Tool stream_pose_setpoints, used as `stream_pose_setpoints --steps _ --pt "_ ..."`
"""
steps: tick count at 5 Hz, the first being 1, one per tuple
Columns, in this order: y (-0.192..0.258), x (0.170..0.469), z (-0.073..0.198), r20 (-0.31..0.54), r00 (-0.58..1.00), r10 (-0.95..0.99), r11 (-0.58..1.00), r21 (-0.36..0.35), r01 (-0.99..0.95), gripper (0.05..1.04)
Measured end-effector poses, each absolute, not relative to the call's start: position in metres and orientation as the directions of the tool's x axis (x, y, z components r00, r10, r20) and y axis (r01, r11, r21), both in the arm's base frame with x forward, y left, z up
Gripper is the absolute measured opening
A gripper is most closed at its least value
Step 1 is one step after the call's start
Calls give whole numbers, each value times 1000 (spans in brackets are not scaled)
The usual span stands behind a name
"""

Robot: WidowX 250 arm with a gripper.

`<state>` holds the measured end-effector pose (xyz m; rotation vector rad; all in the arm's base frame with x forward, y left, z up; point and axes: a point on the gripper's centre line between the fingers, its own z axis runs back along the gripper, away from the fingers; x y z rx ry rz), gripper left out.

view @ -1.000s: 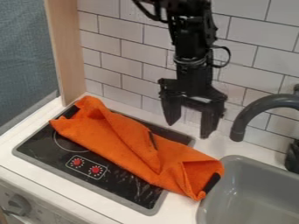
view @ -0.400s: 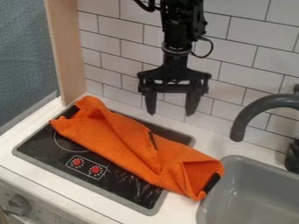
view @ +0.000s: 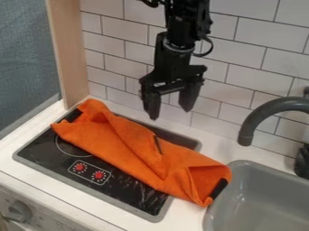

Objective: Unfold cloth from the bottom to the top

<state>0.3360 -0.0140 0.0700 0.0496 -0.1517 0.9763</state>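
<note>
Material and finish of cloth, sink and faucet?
Cloth: soft, matte fabric, possibly microfiber or terry, judging by its folds and fuzzy surface. Sink: gray, smooth, likely molded plastic with a satin look. Faucet: dark gray, softly shiny, probably plastic; painted metal possible.

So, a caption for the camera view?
Open gripper above a folded orange cloth draped across a toy stovetop.
</note>
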Motion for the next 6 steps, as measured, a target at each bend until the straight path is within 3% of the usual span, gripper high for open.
stream_pose_setpoints --steps 3,6 --pt "16 331 34 159 459 874 463 14 -886 999" --pt "18 334 7 125 418 900 428 -74 -901 999"
